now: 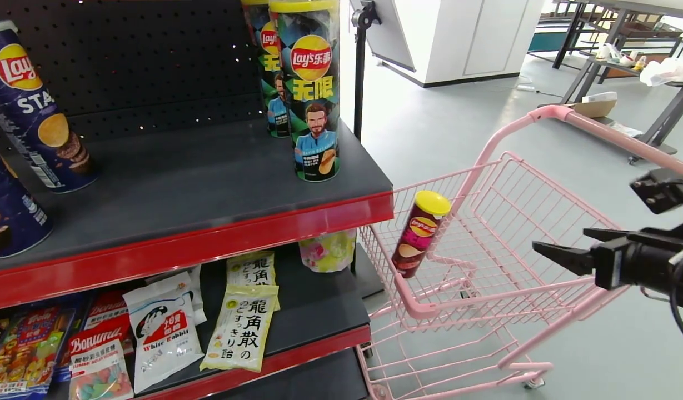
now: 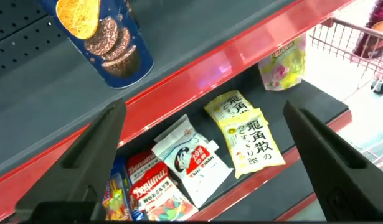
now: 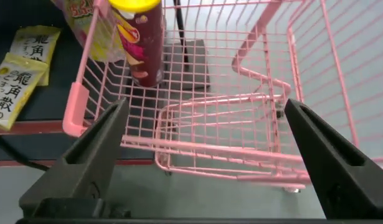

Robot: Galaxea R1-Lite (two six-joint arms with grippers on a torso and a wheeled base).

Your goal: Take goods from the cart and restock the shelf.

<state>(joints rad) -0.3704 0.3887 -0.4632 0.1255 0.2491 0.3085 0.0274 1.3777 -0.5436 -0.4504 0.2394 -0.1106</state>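
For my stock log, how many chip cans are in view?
5. Top shelf: blue can at left, second blue can nearer the edge, green can at right, another green can behind it. Maroon can leaning in the pink cart. More may be hidden.

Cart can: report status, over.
Left gripper open at shelf. Right gripper open at cart. Maroon can tilted in cart, untouched. Path looks open.

Bright, even room light; glare streaks the red shelf edge [image 2: 208, 71], while the lower shelf [image 1: 319, 301] lies shaded.
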